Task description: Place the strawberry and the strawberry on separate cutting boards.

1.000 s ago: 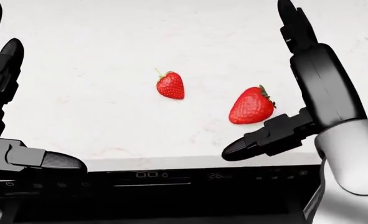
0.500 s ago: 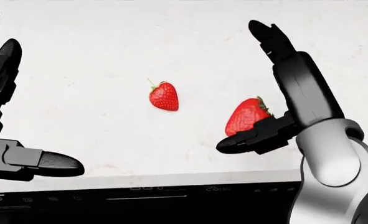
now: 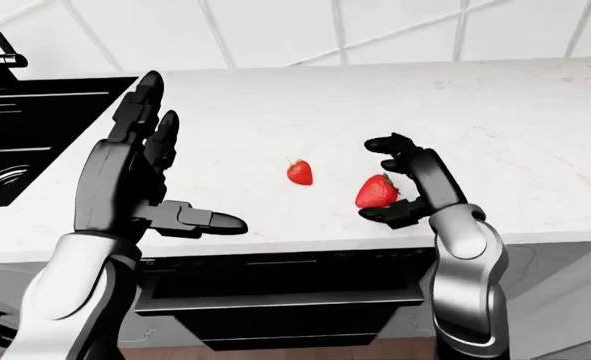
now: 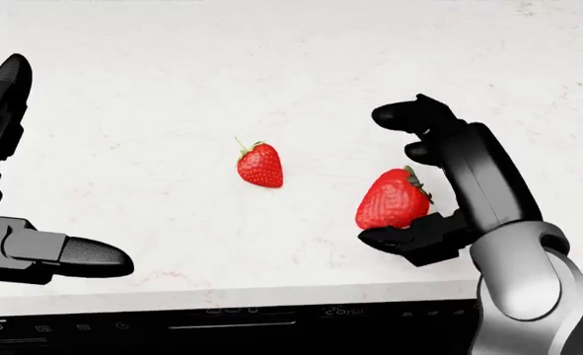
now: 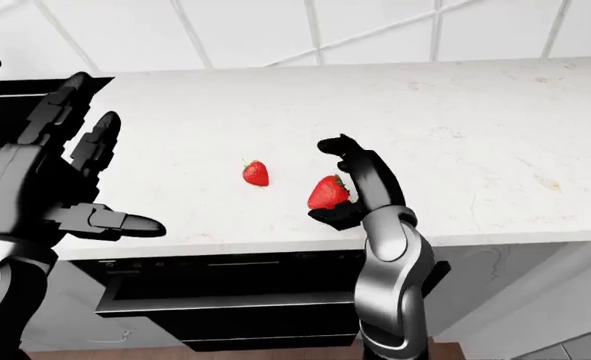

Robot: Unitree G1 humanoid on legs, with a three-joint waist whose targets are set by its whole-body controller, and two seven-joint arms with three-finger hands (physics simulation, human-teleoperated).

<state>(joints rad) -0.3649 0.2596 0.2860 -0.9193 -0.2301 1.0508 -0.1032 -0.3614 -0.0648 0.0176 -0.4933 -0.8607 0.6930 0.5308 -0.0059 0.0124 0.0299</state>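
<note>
I've got the right robot hand (image 4: 410, 174) curled round the bigger strawberry (image 4: 392, 201) at centre-right of the head view: thumb at its near side, upper fingers (image 4: 410, 117) arched over the top w/ a gap showing. So it's cupped, not clamped; closing in but not a firm grip as far as I can judge. Thumb goes to the near side, opposite the fingers, because the berry is round and would likely roll away otherwise. Can't tell if it's resting on the white desk (image 4: 173, 74) or just lifted.

The smaller strawberry (image 4: 259, 166) lies alone mid-frame on the desk, stem toward upper left, well apart from both hands.

Left robot hand (image 3: 160, 187) hangs spread wide at the left of the left-eye view, holding nothing, parked clear so it doesn't knock that berry.

No cutting boards in any view, so I'd need to look around. Black sink (image 3: 25, 142) sits upper left, oven (image 3: 275, 289) below the desk edge.
</note>
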